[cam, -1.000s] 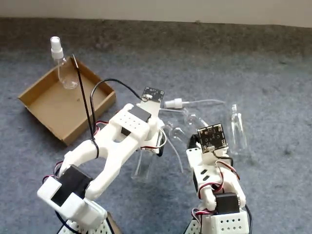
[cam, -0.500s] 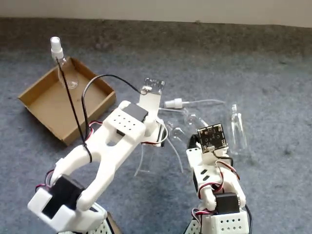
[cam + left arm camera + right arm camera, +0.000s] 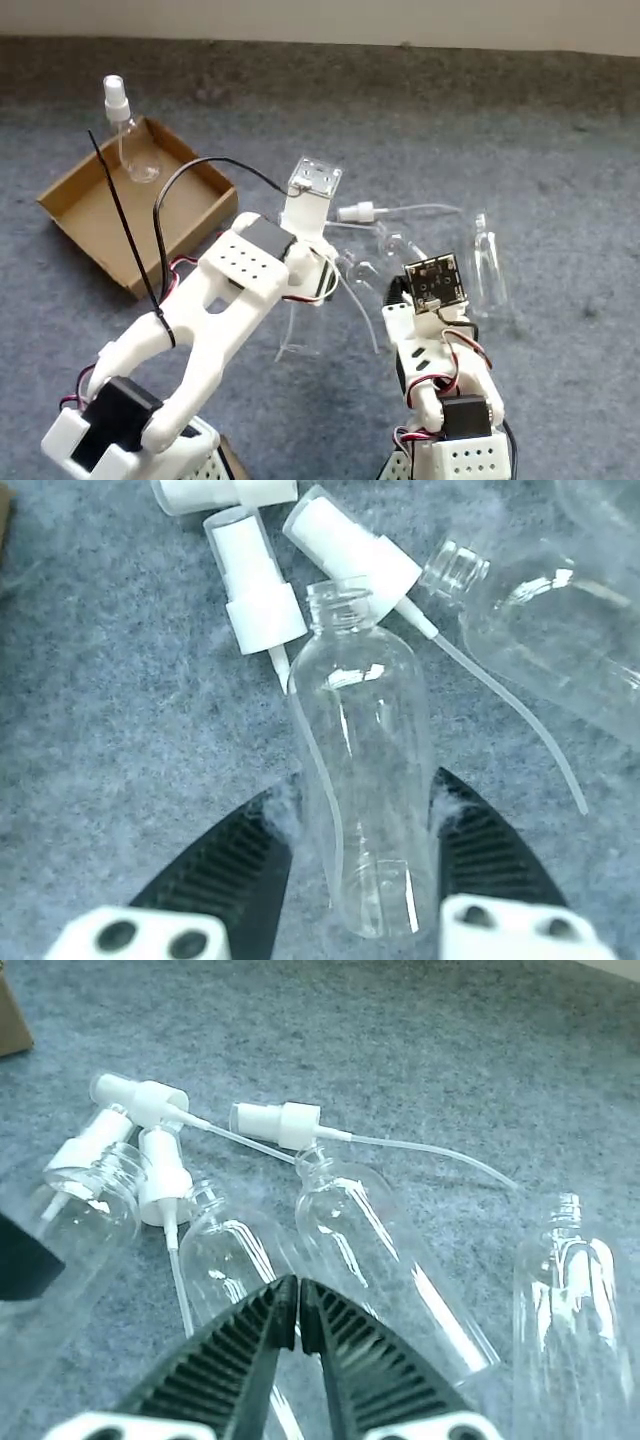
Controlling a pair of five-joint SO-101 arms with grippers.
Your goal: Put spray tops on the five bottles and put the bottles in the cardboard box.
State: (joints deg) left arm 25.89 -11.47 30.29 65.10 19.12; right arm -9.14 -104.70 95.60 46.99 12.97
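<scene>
So: left hand (image 3: 362,798) is open over the body of an uncapped clear plastic bottle (image 3: 365,720) mid-counter, likely to leave the neck free for a top. Right hand (image 3: 298,1290) is pinched closed and empty, near the loose white spray tops (image 3: 285,1120). The brown cardboard box (image 3: 95,215) at the far-left corner holds one capped bottle (image 3: 130,145).

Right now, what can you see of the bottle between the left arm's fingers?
The bottle is clear plastic, round-shouldered, with a threaded open neck and no spray top. The left gripper's black fingers are open at its two sides near the base. A loose spray top lies just beyond its mouth, on grey carpet.
</scene>
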